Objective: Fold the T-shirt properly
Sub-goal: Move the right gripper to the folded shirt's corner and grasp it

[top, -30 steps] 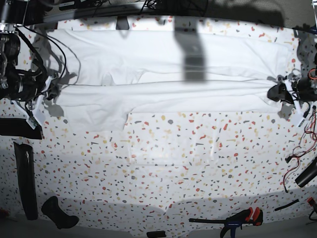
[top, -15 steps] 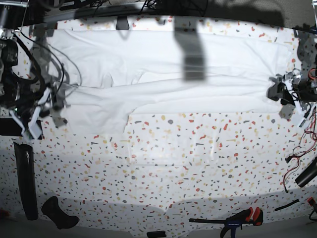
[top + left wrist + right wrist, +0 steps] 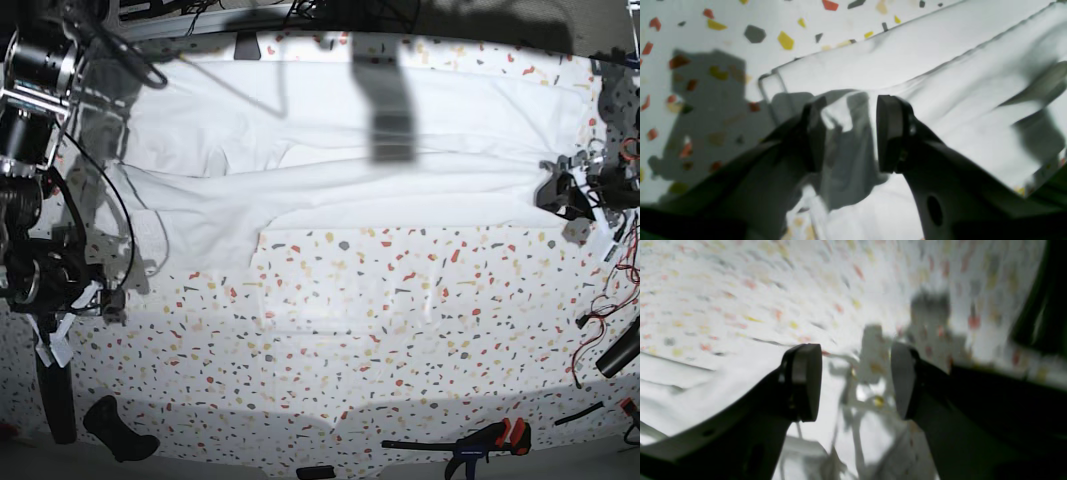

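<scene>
The white T-shirt (image 3: 400,150) lies spread across the far half of the table, its front part folded back over itself along its length. My left gripper (image 3: 555,195) is at the shirt's right end. In the left wrist view the left gripper (image 3: 850,133) is open, and a shadowed fold of the shirt (image 3: 940,66) lies between its fingers. My right gripper (image 3: 100,300) is off the shirt's left end, nearer the front. In the blurred right wrist view the right gripper (image 3: 857,380) is open and empty above the table, with the shirt (image 3: 690,390) at the lower left.
The speckled tabletop (image 3: 400,330) stretches in front of the shirt. A black and red clamp (image 3: 485,442) lies at the front right. Black parts (image 3: 55,370) (image 3: 118,430) lie at the front left. Cables (image 3: 605,310) hang at the right edge.
My right gripper has left the shirt's left edge and moved toward the front, open. My left gripper has stayed at the right end.
</scene>
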`<act>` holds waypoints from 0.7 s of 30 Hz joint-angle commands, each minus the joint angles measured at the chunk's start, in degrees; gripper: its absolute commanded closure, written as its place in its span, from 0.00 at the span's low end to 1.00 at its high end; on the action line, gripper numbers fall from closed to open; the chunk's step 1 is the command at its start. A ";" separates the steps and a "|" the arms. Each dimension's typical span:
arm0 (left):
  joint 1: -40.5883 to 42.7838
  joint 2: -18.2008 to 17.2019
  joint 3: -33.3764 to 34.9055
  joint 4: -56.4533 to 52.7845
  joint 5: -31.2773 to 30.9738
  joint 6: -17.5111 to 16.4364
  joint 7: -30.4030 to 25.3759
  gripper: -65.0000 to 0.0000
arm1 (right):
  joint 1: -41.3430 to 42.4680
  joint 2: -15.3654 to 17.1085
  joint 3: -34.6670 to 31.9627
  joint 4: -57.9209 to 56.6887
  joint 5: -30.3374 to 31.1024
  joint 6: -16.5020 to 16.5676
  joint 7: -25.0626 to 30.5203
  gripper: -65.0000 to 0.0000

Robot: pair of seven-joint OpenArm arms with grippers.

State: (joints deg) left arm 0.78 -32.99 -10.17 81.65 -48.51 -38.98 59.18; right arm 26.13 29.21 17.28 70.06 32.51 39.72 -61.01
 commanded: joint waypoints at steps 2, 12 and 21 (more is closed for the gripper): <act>-0.76 -0.11 -0.61 0.85 -1.03 -0.02 -0.55 0.63 | 4.13 0.96 0.33 -4.33 0.59 0.28 0.22 0.50; -0.76 1.68 -0.61 0.85 -1.03 -0.04 -0.52 0.63 | 8.11 -0.76 0.33 -22.56 -2.27 0.28 4.83 0.50; -0.76 1.68 -0.61 0.85 -1.03 -0.02 -0.52 0.63 | 8.11 -6.71 0.33 -25.99 -7.10 0.28 11.76 0.50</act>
State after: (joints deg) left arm 0.82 -30.15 -10.15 81.65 -48.49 -38.98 59.53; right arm 32.71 21.71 17.34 43.18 24.38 39.70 -49.56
